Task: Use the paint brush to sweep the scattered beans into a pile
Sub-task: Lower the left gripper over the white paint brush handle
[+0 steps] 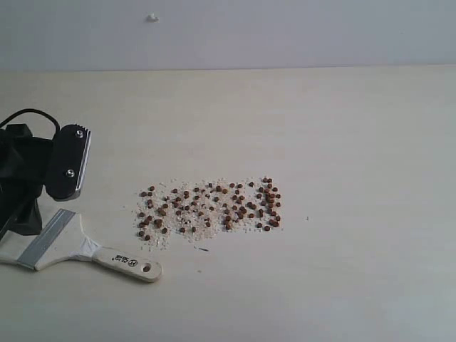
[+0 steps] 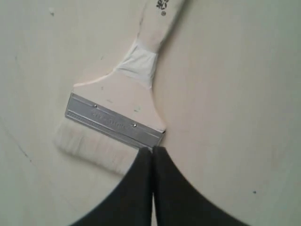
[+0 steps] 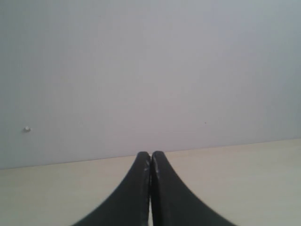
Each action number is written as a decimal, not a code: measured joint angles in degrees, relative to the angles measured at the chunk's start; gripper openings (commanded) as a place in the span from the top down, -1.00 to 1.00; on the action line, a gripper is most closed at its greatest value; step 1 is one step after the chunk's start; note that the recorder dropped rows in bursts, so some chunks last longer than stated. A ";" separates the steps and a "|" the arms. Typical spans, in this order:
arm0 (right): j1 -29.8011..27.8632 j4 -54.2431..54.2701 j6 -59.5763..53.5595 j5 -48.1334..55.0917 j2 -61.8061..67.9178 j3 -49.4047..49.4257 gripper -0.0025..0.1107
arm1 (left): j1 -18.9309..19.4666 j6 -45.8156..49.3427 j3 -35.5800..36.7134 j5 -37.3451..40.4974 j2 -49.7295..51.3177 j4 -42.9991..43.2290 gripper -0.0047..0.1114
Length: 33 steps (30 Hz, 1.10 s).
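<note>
Tabletop (image 1: 356,285), brush (image 1: 78,247), beans (image 1: 210,206): brush ungrasped.
Brush lies flat at left, handle end near beans scattered mid-tabletop. My left jaws, clenched and empty, hang over its ferrule (image 2: 115,125); right jaws clenched, idle. Risk: coming down clenched, I would shove the brush, not grip it.

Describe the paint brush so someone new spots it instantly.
In the exterior view, look left of the reddish-brown beans on the pale table. The paint brush lies flat there: silver ferrule, cream handle with a hole at its end, the only long object among tiny bits.
</note>
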 measured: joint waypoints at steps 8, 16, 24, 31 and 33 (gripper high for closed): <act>0.00 0.00 0.00 0.00 0.00 0.00 0.96 | 0.00 0.00 0.00 -0.94 0.00 -0.09 0.92; 0.00 0.00 0.00 0.00 0.00 0.00 0.96 | 0.00 0.00 0.00 -1.15 0.00 -0.09 0.92; 0.00 0.00 0.00 0.00 0.00 0.00 0.96 | 0.00 0.00 0.00 -1.15 0.00 -0.09 0.92; 0.00 0.00 0.00 0.00 0.00 0.00 0.96 | 0.00 0.23 0.00 -1.15 0.00 -0.09 0.92; 0.00 0.00 0.00 0.00 0.00 0.00 0.96 | 0.00 0.82 0.00 -1.27 0.00 -0.13 0.92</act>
